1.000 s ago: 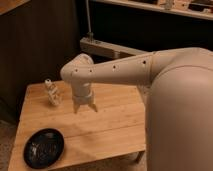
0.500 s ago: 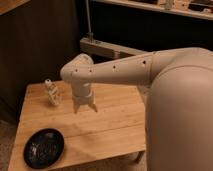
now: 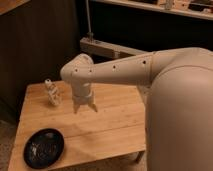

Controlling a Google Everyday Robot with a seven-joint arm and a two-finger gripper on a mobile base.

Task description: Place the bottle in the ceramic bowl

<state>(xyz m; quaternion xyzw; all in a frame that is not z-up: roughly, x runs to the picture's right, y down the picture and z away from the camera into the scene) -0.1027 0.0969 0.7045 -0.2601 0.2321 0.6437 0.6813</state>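
The bottle [image 3: 51, 93], small, pale and narrow-necked, stands upright near the far left of the wooden table [image 3: 115, 125]. The ceramic bowl [image 3: 43, 147], a shallow glossy black dish with pale speckles, sits at the table's front left corner. My gripper [image 3: 84, 107] hangs point-down over the middle of the table, to the right of the bottle and apart from it, above and right of the bowl. Its fingers are spread and hold nothing.
My large white arm [image 3: 165, 95] fills the right side of the view and hides the table's right part. A dark wall stands behind the table, and a pale ledge [image 3: 107, 48] runs behind it at the back.
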